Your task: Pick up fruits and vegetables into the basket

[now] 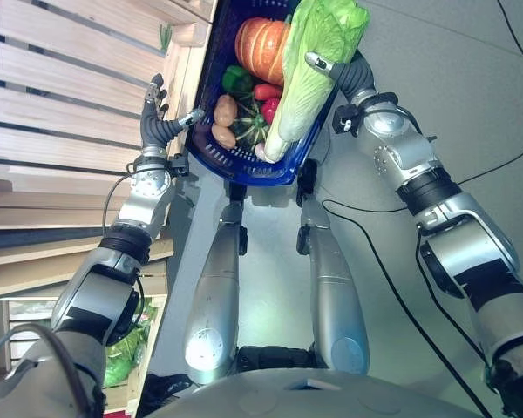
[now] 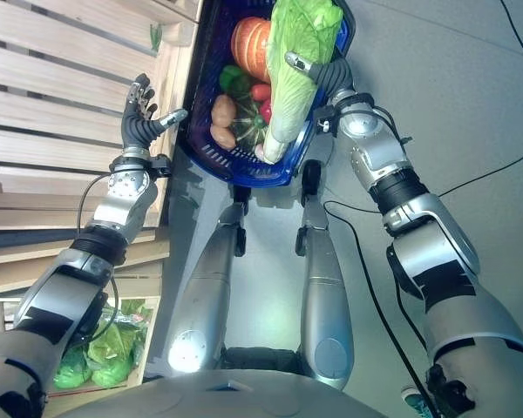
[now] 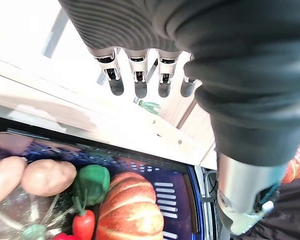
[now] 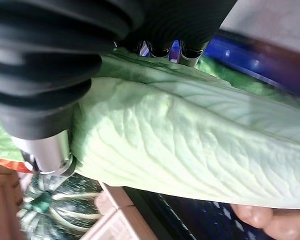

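Starting at the left of the head views, wooden slatted shelving (image 1: 61,96) fills the upper left, and the left hand (image 1: 157,117) is raised beside it, fingers straight and spread, thumb reaching toward the basket's near rim, holding nothing. Just right of that hand, at upper centre, sits the dark blue basket (image 1: 253,170). Inside lie two tan potatoes (image 1: 225,111) at its left side, a green pepper (image 1: 236,80), a red pepper (image 1: 267,91), a ribbed orange pumpkin (image 1: 260,38) toward the top, and a dark green striped squash (image 1: 249,124) lower down. Across the basket's right half lies the napa cabbage (image 1: 307,70): long, pale green-white and veined, with frilled bright green leaves. Its long axis runs diagonally, leafy end toward the upper right, pale stem end pointing to lower left, down among the produce. The right hand (image 1: 344,74) grips it near the leafy end, fingers (image 4: 162,49) and thumb wrapped round the body.
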